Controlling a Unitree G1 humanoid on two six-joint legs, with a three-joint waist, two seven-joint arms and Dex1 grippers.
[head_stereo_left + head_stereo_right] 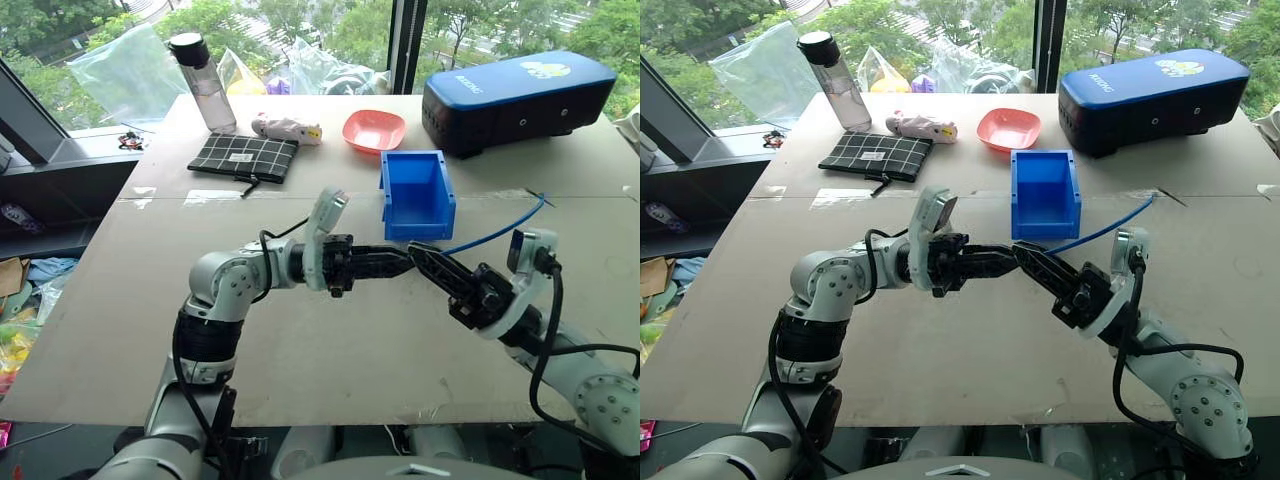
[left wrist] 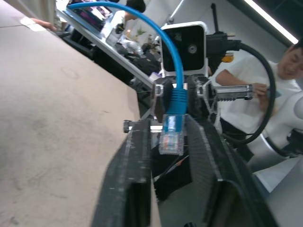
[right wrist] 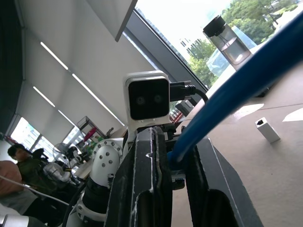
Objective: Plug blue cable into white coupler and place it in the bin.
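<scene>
My arms: silver-grey rounded joint housings, black segments between. Left gripper [image 1: 405, 258] and right gripper [image 1: 418, 254] both have long black fingers [image 2: 128, 189] with ribbed, textured pads. White boxy wrist cameras with dark lenses. Thick black cables loop beside each forearm. Small screws near finger bases, I think.

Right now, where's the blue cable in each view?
Left eye view: blue cable runs right from beside the bin toward the table edge.
Right eye view: same line, beside the bin.
Left wrist view: plug end inside the left gripper.
Right wrist view: diagonal band out of the right gripper.
Shared landmark: the table.
</scene>
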